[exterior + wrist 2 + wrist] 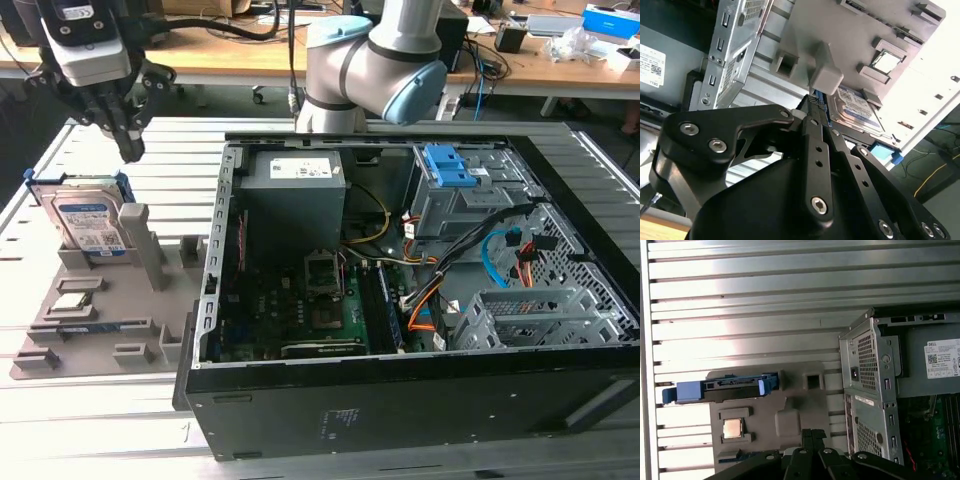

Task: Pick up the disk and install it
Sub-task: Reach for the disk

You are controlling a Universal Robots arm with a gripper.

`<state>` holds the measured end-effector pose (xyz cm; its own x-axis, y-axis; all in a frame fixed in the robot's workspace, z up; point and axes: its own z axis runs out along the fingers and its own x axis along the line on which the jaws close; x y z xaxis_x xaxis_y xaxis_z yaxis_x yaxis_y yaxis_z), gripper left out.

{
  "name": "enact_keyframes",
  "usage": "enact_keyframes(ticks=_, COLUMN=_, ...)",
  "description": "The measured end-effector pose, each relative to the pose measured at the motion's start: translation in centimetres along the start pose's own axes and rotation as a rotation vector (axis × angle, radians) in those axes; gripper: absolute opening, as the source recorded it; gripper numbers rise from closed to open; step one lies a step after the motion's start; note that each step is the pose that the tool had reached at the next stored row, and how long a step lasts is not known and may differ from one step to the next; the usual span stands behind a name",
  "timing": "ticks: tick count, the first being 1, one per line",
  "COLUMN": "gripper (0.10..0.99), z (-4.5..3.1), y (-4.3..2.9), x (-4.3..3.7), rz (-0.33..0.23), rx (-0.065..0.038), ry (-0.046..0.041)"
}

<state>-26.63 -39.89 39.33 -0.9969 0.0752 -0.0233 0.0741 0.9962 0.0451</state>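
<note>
Clock directions are taken in the exterior view, with 12 o'clock at the far edge.

- Disk (88,222): seen standing on edge, leaning slightly, in a slot at the far end of the grey fixture tray (60,350). The label faces the camera and the blue carrier frames it. The tray lies on the slatted aluminium table (100,440), at 9 o'clock from the open computer case (400,410), on the exterior view's left. The disk is not installed.
- Gripper (130,148): noted above the tray, at about 1 o'clock from the disk, near it but clear of it. Nothing is carried. The jaws are seen pressed together, with no gap visible between the black fingers in either wrist view.
- Second wrist view: gripper (812,102) is recorded pointing toward the disk (852,107), with a grey post (826,75) of the tray just beside the disk.
- First wrist view: disk (735,385) is seen edge-on across the tray (800,405). A small square chip (731,428) is seated in a pocket near it. The gripper (812,432) sits to the right of the disk.
- Case interior: the power-supply box (295,185) is noted at 11 o'clock. The drive cage (450,190) with blue latches is at 1 o'clock, and the motherboard (290,310) is on the floor of the case between 6 and 9 o'clock.
- Arm (375,60): its base joints are seen at 12 o'clock behind the case.
</note>
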Motion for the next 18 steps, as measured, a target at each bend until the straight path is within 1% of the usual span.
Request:
enact_keyframes(ticks=2, gripper=0.106, z=-0.01, y=-0.03, x=0.34, rz=0.000, rx=0.000, ry=0.0000)
enact_keyframes(ticks=6, gripper=0.106, z=-0.04, y=-0.09, x=1.27, rz=0.000, rx=0.000, ry=0.0000)
enact_keyframes(ticks=7, gripper=0.106, z=-0.05, y=-0.12, x=1.65, rz=0.000, rx=0.000, ry=0.0001)
enact_keyframes(ticks=11, gripper=0.106, z=-0.06, y=-0.17, x=2.32, rz=0.000, rx=0.000, ry=0.0000)
enact_keyframes(ticks=18, gripper=0.106, z=-0.11, y=-0.29, x=3.95, rz=0.000, rx=0.000, ry=0.0000)
